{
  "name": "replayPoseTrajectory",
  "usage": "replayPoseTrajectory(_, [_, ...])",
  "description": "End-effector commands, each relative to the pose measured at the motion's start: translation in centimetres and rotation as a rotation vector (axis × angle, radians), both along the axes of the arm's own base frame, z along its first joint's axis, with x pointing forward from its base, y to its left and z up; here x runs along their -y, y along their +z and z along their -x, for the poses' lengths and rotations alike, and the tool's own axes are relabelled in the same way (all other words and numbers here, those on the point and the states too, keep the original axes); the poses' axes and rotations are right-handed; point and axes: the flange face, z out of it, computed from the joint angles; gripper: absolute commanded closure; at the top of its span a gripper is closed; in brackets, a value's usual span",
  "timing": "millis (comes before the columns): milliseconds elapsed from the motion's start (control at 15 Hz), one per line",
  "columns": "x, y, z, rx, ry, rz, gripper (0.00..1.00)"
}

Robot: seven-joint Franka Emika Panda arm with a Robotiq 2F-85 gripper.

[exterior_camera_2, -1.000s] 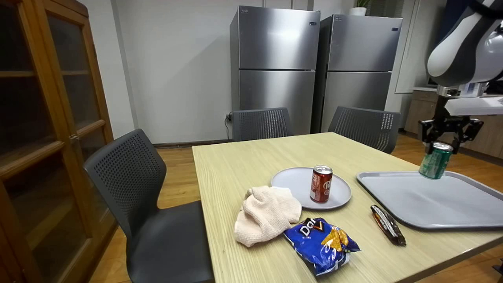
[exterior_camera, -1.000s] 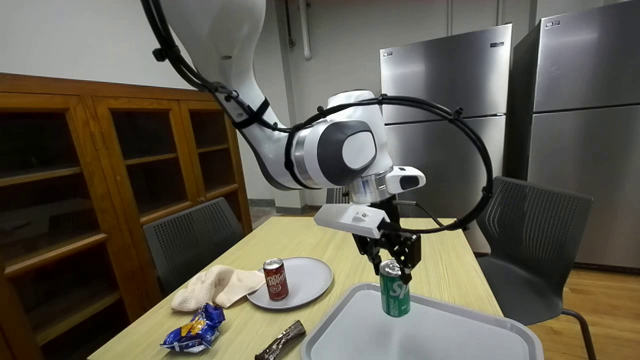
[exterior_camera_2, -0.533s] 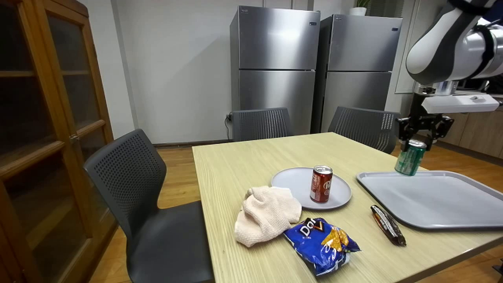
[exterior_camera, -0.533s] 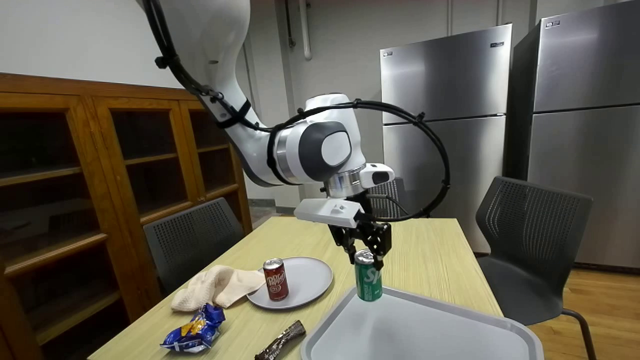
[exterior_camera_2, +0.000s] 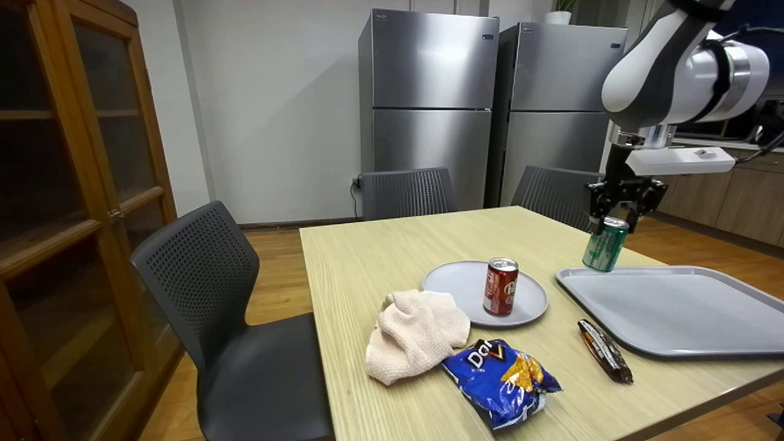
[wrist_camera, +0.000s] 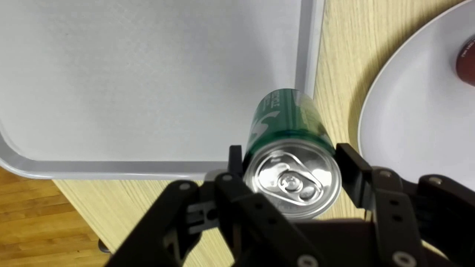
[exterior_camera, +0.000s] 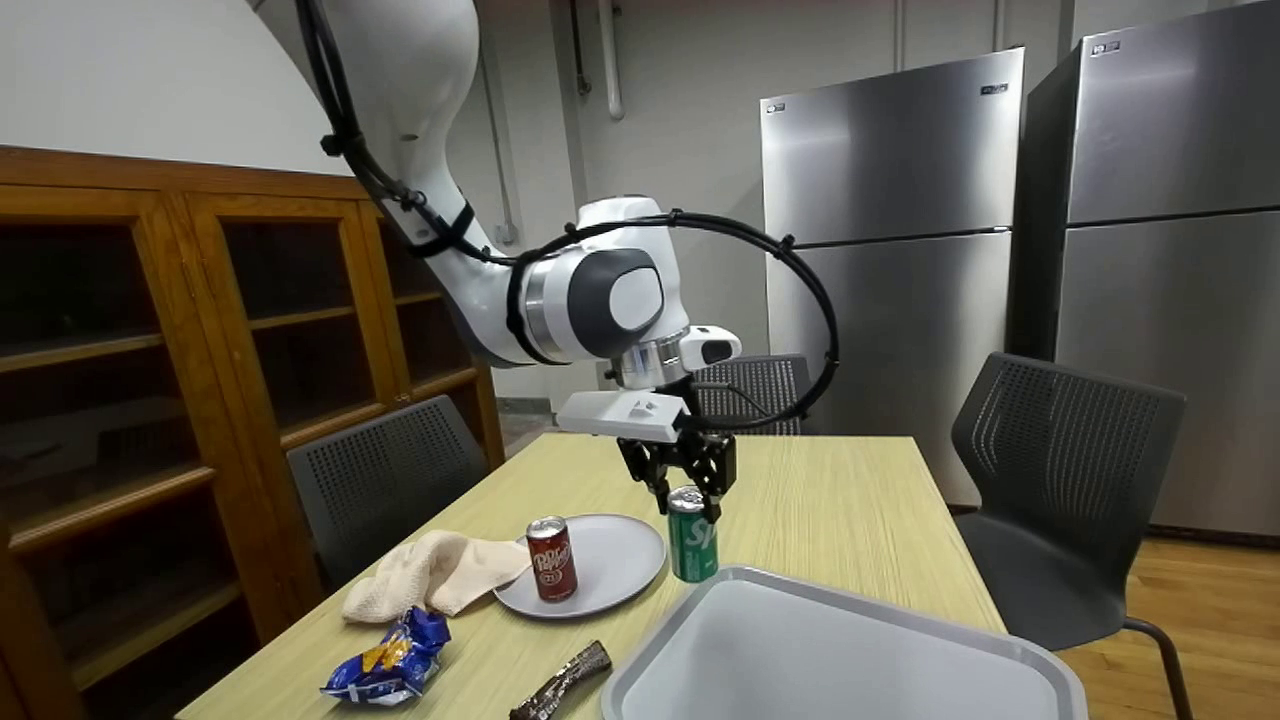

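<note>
Well in from the edge of the pale wood-grain tabletop (exterior_camera: 830, 500) facing the brown wooden cabinet (exterior_camera: 215, 340), my black two-fingered end effector (wrist_camera: 291, 159) grips a green cylindrical metal can (exterior_camera: 693, 550) near its top; the can looks raised, by the corner of a rimmed grey plastic tray (wrist_camera: 148, 92) nearest a flat round grey plate (wrist_camera: 415, 122); the tray runs to the opposite edge; I'd hold the can upright, squeeze evenly without denting, and let its base clear the tray's rim.

close downward wrist view, 2 exterior views across table (exterior_camera_2: 367, 263)
</note>
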Motion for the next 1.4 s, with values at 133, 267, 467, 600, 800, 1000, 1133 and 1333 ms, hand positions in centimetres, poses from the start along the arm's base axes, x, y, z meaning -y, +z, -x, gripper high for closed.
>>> replayPoseTrajectory(133, [-2.1,0.1,-2.7,-0.009,0.089,-0.005,0.61])
replayPoseTrajectory(267, [-3.0,-0.2,-3.5,-0.012,0.118,-0.002,0.61])
replayPoseTrajectory(467, [-4.5,-0.6,-4.9,-0.013,0.158,0.004,0.61])
replayPoseTrajectory(600, [-5.6,-1.0,-5.6,-0.014,0.182,0.005,0.61])
replayPoseTrajectory(800, [-7.0,-1.7,-6.7,-0.019,0.214,0.013,0.61])
replayPoseTrajectory(1000, [-8.4,-2.4,-7.7,-0.019,0.248,0.023,0.61])
replayPoseTrajectory(1133, [-9.3,-2.7,-8.5,-0.021,0.273,0.035,0.61])
replayPoseTrajectory(1333, [-10.4,-3.1,-9.3,-0.024,0.308,0.049,0.61])
